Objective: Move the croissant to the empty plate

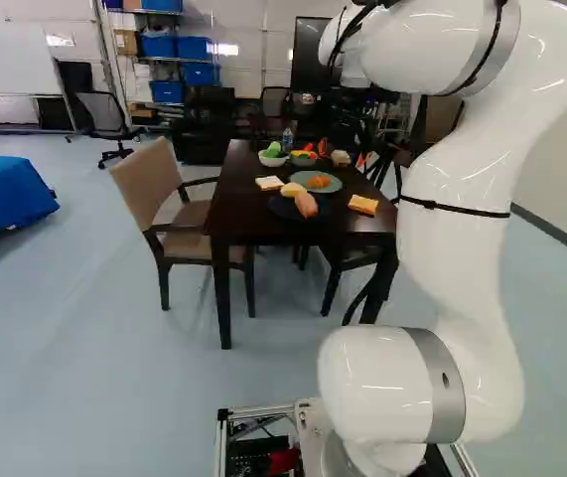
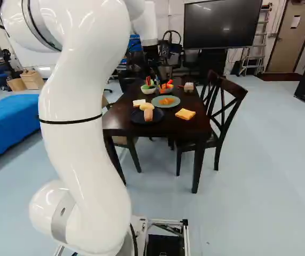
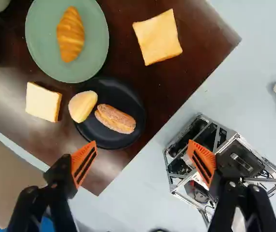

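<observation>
We face a dark table [image 3: 147,92] flanked by chairs [image 2: 229,101] on pale-blue floor [image 1: 114,378]. Beyond the near edge's black plate [image 3: 109,140] of bread [image 3: 114,119], the croissant [image 3: 70,36] lies on a green plate [image 3: 38,26]. Our pincer [image 2: 158,81] gapes wide, empty.

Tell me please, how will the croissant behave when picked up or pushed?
The croissant is probably light, judging by its puffy look. Its ridged surface might give the orange pads some hold. Its rounded, tapering body could roll or turn slightly on the green plate if pushed.
</observation>
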Robot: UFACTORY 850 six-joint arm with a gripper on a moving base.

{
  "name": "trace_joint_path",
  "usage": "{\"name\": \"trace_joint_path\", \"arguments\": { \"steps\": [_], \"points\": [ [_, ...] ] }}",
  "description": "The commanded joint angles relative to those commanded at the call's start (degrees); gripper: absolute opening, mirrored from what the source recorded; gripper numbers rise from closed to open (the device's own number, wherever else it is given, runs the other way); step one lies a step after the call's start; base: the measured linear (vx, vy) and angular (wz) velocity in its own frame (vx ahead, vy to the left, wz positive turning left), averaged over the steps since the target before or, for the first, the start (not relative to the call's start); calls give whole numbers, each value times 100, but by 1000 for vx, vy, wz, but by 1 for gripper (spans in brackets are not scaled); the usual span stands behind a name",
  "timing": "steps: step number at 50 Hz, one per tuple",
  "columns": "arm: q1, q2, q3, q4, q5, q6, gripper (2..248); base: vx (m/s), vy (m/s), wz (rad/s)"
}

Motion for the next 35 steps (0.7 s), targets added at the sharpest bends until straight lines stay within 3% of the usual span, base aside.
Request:
{"name": "trace_joint_path", "arguments": {
  "steps": [35],
  "points": [
    [0, 0, 0, 0, 0, 0, 247, -166, 2, 13]
  ]
}}
